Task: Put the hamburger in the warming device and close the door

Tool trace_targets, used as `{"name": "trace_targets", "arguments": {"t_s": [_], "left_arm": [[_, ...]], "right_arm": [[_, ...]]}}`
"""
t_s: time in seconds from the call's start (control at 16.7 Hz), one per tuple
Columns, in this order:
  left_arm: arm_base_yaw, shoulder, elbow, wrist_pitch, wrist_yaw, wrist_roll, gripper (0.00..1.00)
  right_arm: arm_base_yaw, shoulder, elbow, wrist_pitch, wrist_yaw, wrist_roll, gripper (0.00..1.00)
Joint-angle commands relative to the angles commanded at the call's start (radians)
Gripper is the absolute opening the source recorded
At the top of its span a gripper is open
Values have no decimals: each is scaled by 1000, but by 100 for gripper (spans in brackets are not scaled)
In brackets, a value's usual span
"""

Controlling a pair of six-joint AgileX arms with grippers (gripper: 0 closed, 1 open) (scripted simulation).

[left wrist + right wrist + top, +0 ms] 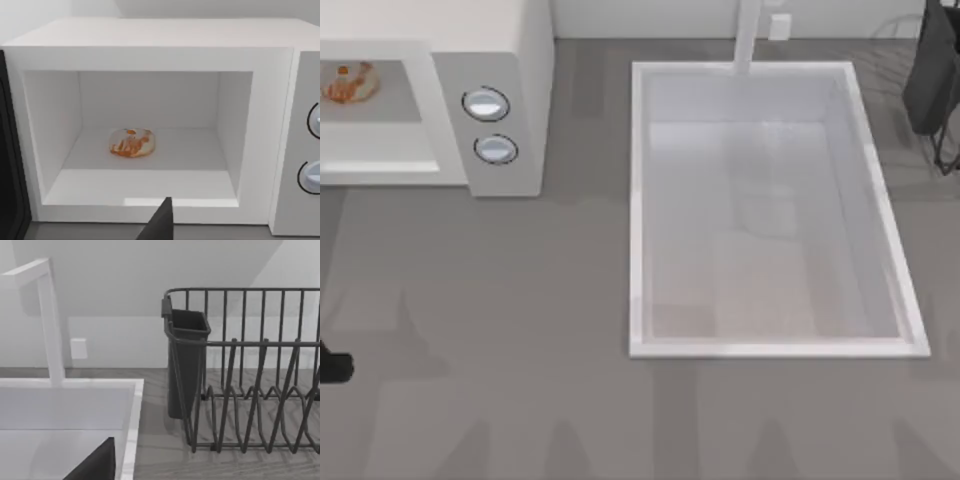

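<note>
The hamburger (132, 143) sits inside the microwave (150, 40), a small flattish lump, orange-brown streaked over whitish, resting on the cavity floor a little toward the back and roughly midway between the side walls; in the top view it shows as the same orange blotch (348, 82) at the far left of the table; the door (10, 165) stands swung open, just a dark edge beside the cavity's opening; the microwave is a plain white box with smooth matte walls, and its grey side panel carries two round silver knobs (486, 104), one stacked above the other; the left gripper (159, 222) hangs in front of the open cavity, facing straight in, with a single dark pointed fingertip showing below the sill, and whether the claw is wide or narrow I cannot tell; a dark piece of the left arm (334, 367) pokes in at the left edge of the table in the top view; out to the right lies the big white rectangular sink (638, 210), smooth and glossy, with a square white tap (50, 320) rising at its far rim; the right gripper (95, 465) hovers clear of the sink, one dark wedge visible, its claw state unclear; beyond it stands a dark wire dish rack (250, 390) with a dark cup-shaped holder (186, 365) clipped to its end; grey wood-grain table (520, 330) underneath.
</note>
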Motion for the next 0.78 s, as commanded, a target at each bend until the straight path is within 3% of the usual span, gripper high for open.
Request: {"name": "trace_targets", "arguments": {"t_s": [0.36, 0.78], "left_arm": [[0, 0, 0, 0, 0, 0, 2], [0, 0, 0, 0, 0, 0, 0]], "right_arm": [[0, 0, 0, 0, 0, 0, 100], [0, 0, 0, 0, 0, 0, 100]]}}
